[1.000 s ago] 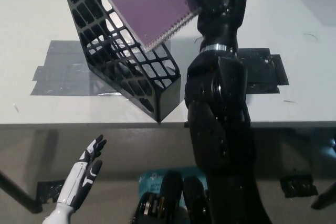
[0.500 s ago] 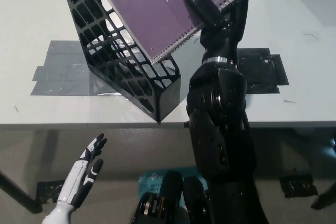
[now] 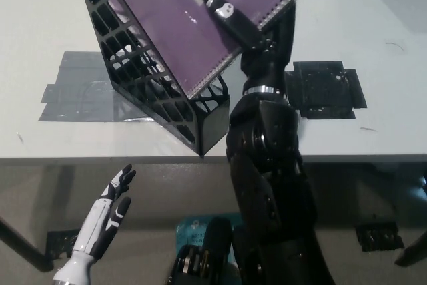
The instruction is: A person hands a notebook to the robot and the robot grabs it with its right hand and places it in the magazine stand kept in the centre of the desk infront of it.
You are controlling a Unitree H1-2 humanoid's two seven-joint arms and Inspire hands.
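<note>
Right hand [image 3: 230, 21], black, grips a purple spiral-bound notebook [image 3: 180, 25], its fingers [image 3: 220, 10] lying across the cover near the wire spine. Tilted steeply, the notebook sits with its lower left part inside the black lattice magazine stand [image 3: 143, 81], while its upper right corner sticks out above the stand's rim. A pale label shows on the cover near the top edge. The stand rests on a white counter [image 3: 373, 118], over patches of grey tape [image 3: 73, 88], with dark tape [image 3: 327, 88] to its right. Left hand [image 3: 107, 215], white, rests below the counter's front edge at lower left, fingers spread and holding nothing.
</note>
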